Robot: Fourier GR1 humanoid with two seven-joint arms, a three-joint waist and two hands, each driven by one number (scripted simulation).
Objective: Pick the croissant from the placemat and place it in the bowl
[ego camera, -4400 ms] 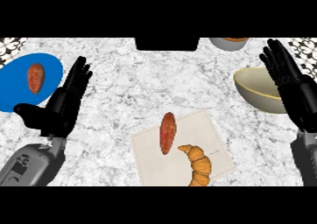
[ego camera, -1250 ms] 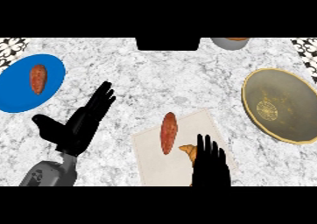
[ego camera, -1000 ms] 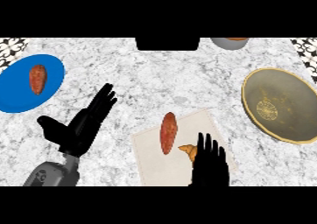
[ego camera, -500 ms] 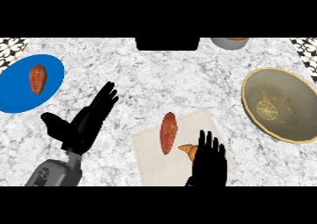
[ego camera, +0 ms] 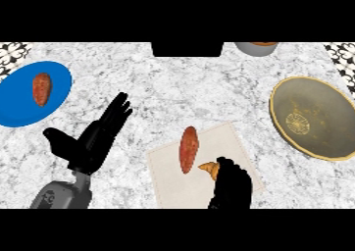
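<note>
Nearest, at the lower centre-right of the frame, the right hand (ego camera: 230,188) lies over the croissant (ego camera: 207,168), of which only one golden tip shows at the upper left of the fingers. Whether those fingers are curled around the pastry or merely laid over it cannot be told from this view. The croissant rests on the pale placemat (ego camera: 166,164), beside a longer reddish-brown sweet potato that lies upright in the frame just to the upper left of the tip.

At the lower left, the left hand (ego camera: 93,139) is open, fingers straight and pointing toward the upper right, holding nothing; it sits apart from the placemat.

Judged from this layout, the step in hand is the grasp. It would go best with the fingers closing across the croissant's thick middle, not its tapered tip, and clear of the sweet potato, which lies near enough to be nudged. A straight lift before any sideways travel should keep the placemat from being dragged along.

Farther off, at the right middle of the frame, the bowl (ego camera: 313,117) stands well apart from the placemat, its gold rim facing upward; the carry should run toward the upper right and end over its centre. A blue plate (ego camera: 17,105) bearing another reddish sweet potato occupies the upper left.
</note>
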